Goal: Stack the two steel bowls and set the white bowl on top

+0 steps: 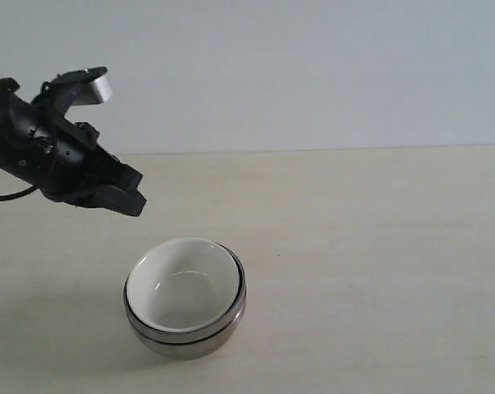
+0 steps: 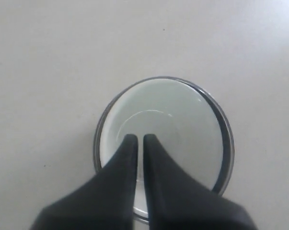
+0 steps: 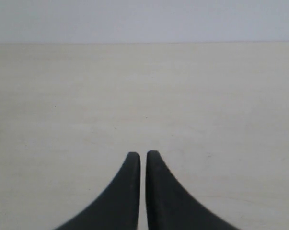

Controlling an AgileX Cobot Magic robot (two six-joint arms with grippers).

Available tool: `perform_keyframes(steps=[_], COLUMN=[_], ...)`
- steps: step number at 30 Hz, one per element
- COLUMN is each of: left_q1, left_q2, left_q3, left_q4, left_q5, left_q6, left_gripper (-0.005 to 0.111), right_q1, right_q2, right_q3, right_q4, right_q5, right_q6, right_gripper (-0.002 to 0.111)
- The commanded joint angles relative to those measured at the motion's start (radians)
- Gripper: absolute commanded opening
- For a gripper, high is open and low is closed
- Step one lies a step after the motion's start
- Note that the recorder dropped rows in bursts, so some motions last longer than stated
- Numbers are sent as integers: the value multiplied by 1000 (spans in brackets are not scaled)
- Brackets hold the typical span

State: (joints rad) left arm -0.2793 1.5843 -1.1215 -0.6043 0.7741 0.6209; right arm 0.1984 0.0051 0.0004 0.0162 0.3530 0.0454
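Note:
The white bowl [image 1: 181, 283] sits nested inside the stacked steel bowls [image 1: 199, 341] on the table, front left of centre. Only steel rims and the outer wall show, so I cannot separate the two steel bowls. My left gripper [image 1: 130, 193] hangs shut and empty in the air above and to the left of the stack. In the left wrist view the white bowl [image 2: 178, 120] lies below the shut left gripper [image 2: 139, 137], ringed by the steel rim [image 2: 226, 143]. My right gripper [image 3: 140, 154] is shut over bare table and is out of the exterior view.
The pale wooden table [image 1: 378, 246] stretches to the right and back of the stack, ending at a plain light wall [image 1: 313, 74]. The left arm's black body [image 1: 25, 139] reaches in from the left edge.

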Motion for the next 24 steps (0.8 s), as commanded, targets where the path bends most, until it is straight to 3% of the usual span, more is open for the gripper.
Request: perform_keyframes(steps=[1,9,18,24], left_q1=[1,1,-11,-11], left_q2=[-146,-404,-617,-719], left_q3=[119,403,572,599], left_q4=[-31,-301,-490,-536], left_q5=[-106,-425,-536,-542], left_q6=[4,38,161,165], left_gripper=[4,4,4,4], right_q1=[-9,-9,-9,-9], right_q2=[-5,-5,-5,-5], right_q3=[0,0,0,0], right_q4=[-1,-1,-1,-1], right_q5=[-14,-14,-14,-11], right_q6=[-1,-1,-1,0], right_gripper=[0,0,0,0])
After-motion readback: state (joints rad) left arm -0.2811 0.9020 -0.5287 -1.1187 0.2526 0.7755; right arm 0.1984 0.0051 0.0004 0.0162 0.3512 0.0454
